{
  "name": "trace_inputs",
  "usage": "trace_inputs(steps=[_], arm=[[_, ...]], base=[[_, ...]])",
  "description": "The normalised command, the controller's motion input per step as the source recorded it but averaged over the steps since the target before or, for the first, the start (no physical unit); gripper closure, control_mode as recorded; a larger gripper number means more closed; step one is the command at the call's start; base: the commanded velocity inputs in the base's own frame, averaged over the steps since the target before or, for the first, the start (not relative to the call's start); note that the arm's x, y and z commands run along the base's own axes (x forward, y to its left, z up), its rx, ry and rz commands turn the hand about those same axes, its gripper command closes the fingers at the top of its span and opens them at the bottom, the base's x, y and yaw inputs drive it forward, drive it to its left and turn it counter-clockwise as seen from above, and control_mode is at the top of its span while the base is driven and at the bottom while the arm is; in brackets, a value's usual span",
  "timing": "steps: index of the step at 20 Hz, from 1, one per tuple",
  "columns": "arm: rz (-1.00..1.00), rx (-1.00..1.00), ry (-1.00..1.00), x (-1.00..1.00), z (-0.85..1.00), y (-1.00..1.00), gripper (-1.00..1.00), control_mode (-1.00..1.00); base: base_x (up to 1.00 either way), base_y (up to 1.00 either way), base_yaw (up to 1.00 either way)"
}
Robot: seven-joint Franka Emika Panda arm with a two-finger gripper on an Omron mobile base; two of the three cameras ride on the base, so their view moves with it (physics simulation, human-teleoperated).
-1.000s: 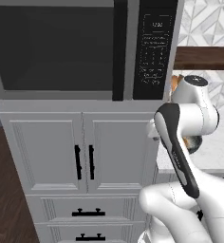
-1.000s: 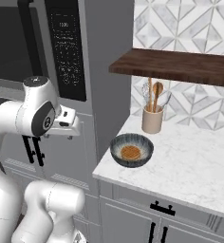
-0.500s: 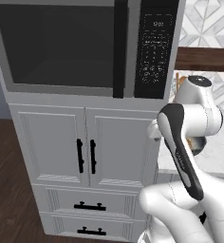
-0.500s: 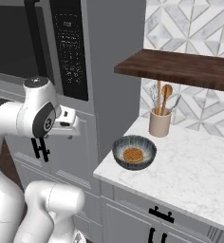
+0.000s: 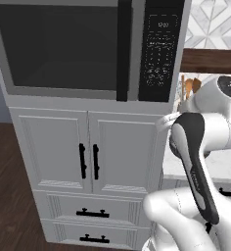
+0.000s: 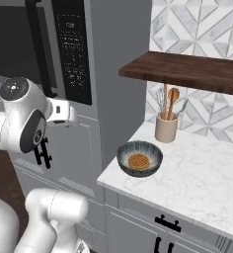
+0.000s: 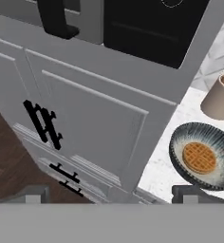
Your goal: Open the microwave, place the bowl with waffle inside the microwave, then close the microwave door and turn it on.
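The microwave (image 5: 63, 49) is built in above grey cabinets, and its door (image 5: 58, 46) with the black handle bar (image 5: 123, 49) is shut. The keypad panel (image 5: 159, 54) sits right of the handle. The dark blue-grey bowl (image 6: 139, 159) stands near the counter's left front corner, and the waffle (image 6: 137, 161) lies flat inside it. In the hand view the bowl (image 7: 206, 159) and the waffle (image 7: 199, 158) lie at the lower right. My gripper (image 7: 111, 195) is open and holds nothing. It hangs in front of the cabinet below the keypad, left of the bowl and clear of it.
A tan utensil cup (image 6: 166, 127) with wooden spoons stands behind the bowl under a dark wooden shelf (image 6: 187, 71). The marble counter (image 6: 202, 183) stretches to the right. Grey cabinet doors with black handles (image 5: 88, 161) and drawers (image 5: 93, 213) sit under the microwave.
The whole picture has shifted a little, so the base has moved. The arm's upper joints have swung slightly sideways. The gripper stays open and the bowl has not moved.
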Motion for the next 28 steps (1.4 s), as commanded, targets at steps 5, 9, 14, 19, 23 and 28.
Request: trace_inputs(steps=[5, 9, 14, 19, 23, 28], arm=[[0.0, 0.0, -0.44, -0.05, 0.73, 0.17, -1.0, -1.0], [0.0, 0.0, -0.53, -0.29, 0.66, 0.22, -1.0, -1.0], [0.0, 0.0, -0.56, -0.43, 0.48, 0.25, -1.0, -1.0], [-0.04, 0.0, -0.42, -0.35, 0.4, 0.15, -1.0, -1.0], [-0.14, 0.0, -0.1, -0.05, 0.22, 0.38, -1.0, -1.0], [-0.2, 0.0, 0.16, 0.0, 0.0, 0.36, -1.0, -1.0]], base=[[0.0, 0.0, 0.0], [0.0, 0.0, 0.0], [0.0, 0.0, 0.0], [0.0, 0.0, 0.0], [0.0, 0.0, 0.0], [0.0, 0.0, 0.0]])
